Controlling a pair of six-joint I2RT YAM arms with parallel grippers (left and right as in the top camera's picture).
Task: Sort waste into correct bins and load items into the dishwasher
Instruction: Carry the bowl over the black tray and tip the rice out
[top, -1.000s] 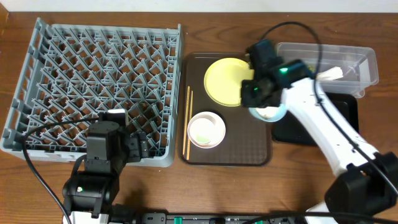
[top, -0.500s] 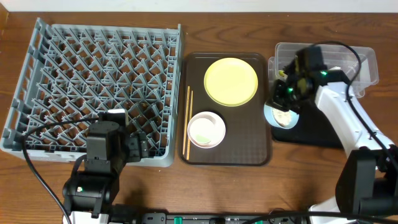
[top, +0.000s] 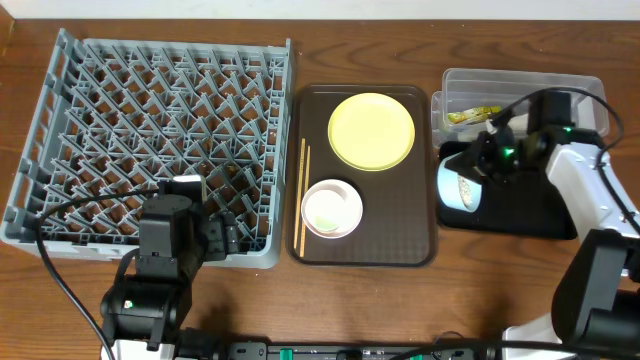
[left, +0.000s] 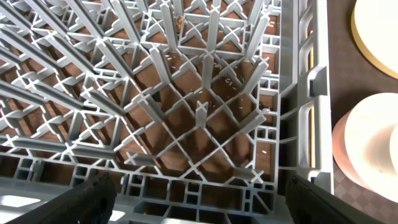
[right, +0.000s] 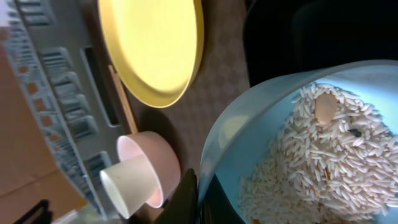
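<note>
My right gripper (top: 487, 160) is shut on the rim of the light blue bowl (top: 458, 186) and holds it tilted on its side over the left end of the black tray (top: 525, 212). In the right wrist view the fingers (right: 198, 200) pinch the bowl's rim (right: 244, 144), and white rice scraps with dark bits (right: 318, 163) lie inside. The green-and-orange wrapper (top: 473, 115) lies in the clear tub (top: 580, 92). The paper strip is hidden. My left gripper (left: 199, 200) is open and empty over the front right corner of the grey rack (top: 150, 120).
The brown serving tray (top: 400, 235) holds the yellow plate (top: 372, 130), the pinkish-white bowl (top: 332, 208) with the white cup (right: 130, 183) in it, and the chopsticks (top: 301, 195) along its left edge. The rack (left: 186, 112) holds no dishes.
My right gripper has carried the blue bowl rightward off the brown tray to above the black tray and tipped it onto its side. The left arm has not moved.
</note>
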